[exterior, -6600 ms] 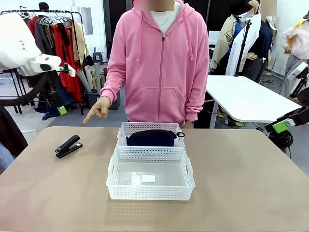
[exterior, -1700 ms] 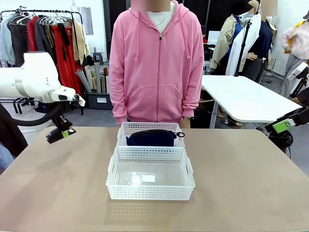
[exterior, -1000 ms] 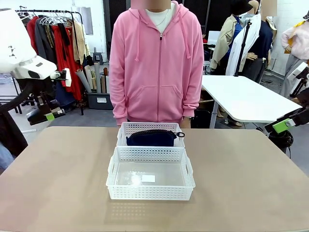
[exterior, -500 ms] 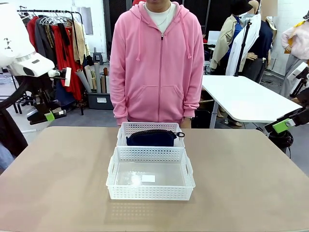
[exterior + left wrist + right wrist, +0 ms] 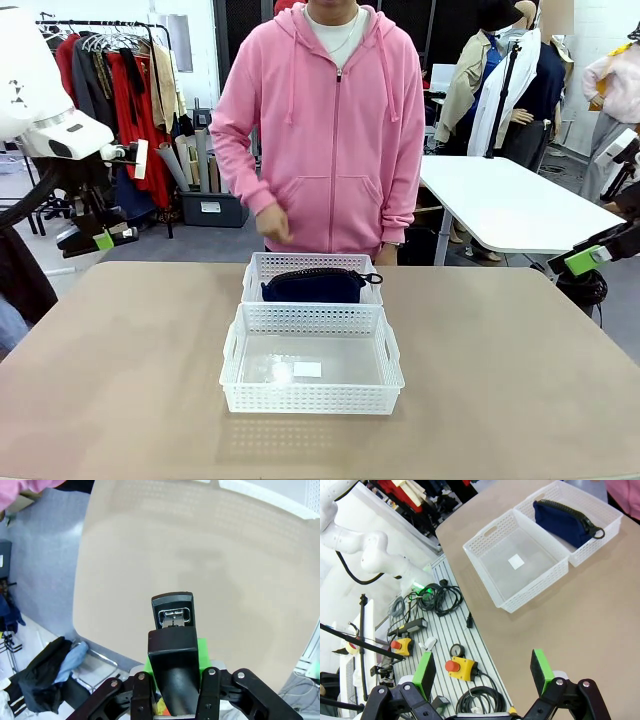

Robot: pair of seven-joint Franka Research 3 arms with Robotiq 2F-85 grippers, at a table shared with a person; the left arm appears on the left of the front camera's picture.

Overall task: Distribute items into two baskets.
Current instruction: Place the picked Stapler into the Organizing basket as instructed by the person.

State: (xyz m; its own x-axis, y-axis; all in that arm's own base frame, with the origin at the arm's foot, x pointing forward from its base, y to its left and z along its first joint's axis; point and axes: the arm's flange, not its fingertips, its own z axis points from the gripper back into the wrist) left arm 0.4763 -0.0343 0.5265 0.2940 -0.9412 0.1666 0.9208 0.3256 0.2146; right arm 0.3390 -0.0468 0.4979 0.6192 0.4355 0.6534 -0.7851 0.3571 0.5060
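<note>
My left gripper (image 5: 97, 239) hangs above the table's far left corner, shut on the black stapler (image 5: 82, 241). In the left wrist view the stapler (image 5: 172, 630) sticks out between the green pads, over bare tabletop. The smaller far basket (image 5: 268, 266) holds the navy pouch (image 5: 312, 287). The larger near basket (image 5: 312, 398) has only a white sticker on its floor. My right gripper (image 5: 482, 672) is open with nothing in it, off the table's right side, and looks down on the larger basket (image 5: 535, 592) and on the smaller one (image 5: 600, 542) with the pouch (image 5: 562, 517).
A person in a pink hoodie stands at the far edge behind the baskets, one hand (image 5: 272, 224) held at waist height. The beige table (image 5: 120, 380) is bare on both sides of the baskets. Cables and an emergency-stop box (image 5: 460, 669) lie on a rail below the right gripper.
The person's hand has come up in front of the waist. My left arm has moved a little and now holds the stapler, which lay on the table before, and the right arm has not moved.
</note>
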